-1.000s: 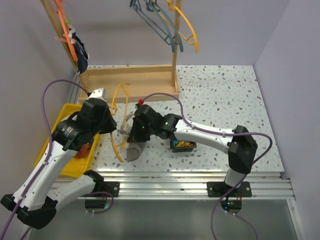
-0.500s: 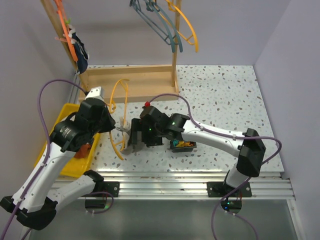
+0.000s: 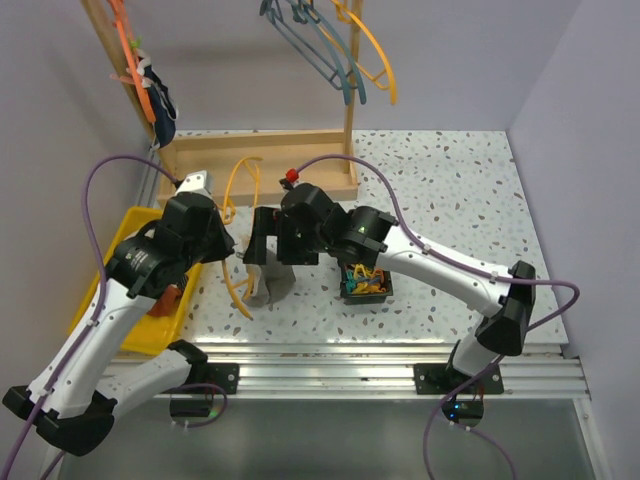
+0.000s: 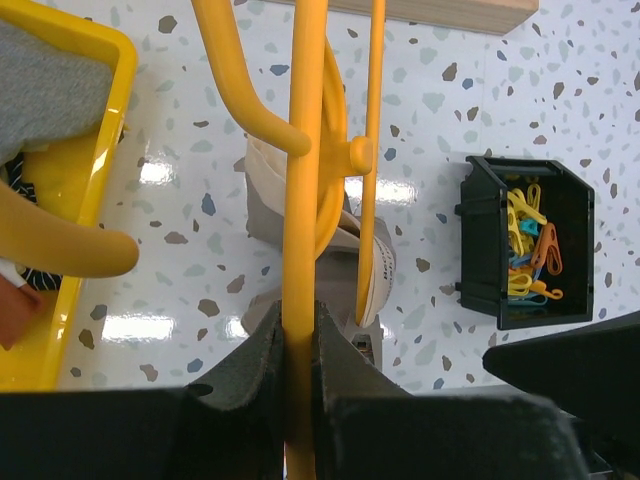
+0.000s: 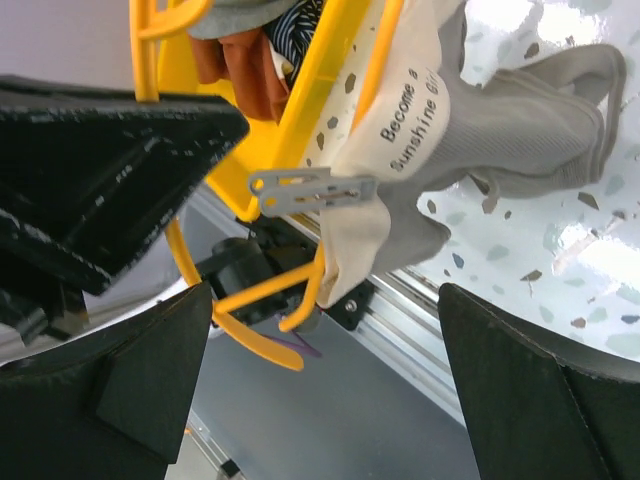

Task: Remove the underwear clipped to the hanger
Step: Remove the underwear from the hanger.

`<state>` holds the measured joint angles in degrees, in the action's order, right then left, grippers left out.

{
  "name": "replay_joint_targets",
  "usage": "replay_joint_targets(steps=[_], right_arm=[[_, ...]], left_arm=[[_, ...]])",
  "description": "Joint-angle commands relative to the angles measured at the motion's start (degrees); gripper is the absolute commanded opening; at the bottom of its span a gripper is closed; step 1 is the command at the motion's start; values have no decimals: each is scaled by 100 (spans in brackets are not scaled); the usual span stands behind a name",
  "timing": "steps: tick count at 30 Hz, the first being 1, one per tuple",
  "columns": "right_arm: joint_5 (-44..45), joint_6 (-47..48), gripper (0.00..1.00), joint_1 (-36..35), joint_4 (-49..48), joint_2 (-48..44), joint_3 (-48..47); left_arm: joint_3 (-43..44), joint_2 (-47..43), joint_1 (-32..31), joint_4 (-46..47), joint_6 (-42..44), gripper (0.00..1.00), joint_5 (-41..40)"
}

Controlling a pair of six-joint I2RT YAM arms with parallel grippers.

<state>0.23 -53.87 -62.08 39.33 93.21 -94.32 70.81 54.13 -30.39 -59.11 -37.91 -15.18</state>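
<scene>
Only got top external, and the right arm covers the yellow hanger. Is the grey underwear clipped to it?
Observer: Yes. The right wrist view shows a grey clip pinning the light waistband of the grey underwear to the yellow hanger.
Operator: Right gripper on that clip?
Observer: No. The right gripper is wide open, with a finger on either side of the clip and neither touching it.
Operator: Left holding the hanger?
Observer: Yes. The left wrist view shows the left gripper shut on the hanger's bar.
</scene>
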Motion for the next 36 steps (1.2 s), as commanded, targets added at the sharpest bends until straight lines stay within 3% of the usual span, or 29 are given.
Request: replay_joint_targets(steps=[1,14,29,36], right_arm=[[214,113,98,-5,13,294,-411],[768,289,98,-14,1102,1288,-1616],[1348,-1,98,153,1270,-21,79],[1201,25,98,214,1104,-356,309]], left_arm=[[135,-25,16,374,56,0,-3],[188,-139,16,234,12,0,-38],[250,-245,7,67,29,0,-205],[232,-262,16,75,29,0,-152]])
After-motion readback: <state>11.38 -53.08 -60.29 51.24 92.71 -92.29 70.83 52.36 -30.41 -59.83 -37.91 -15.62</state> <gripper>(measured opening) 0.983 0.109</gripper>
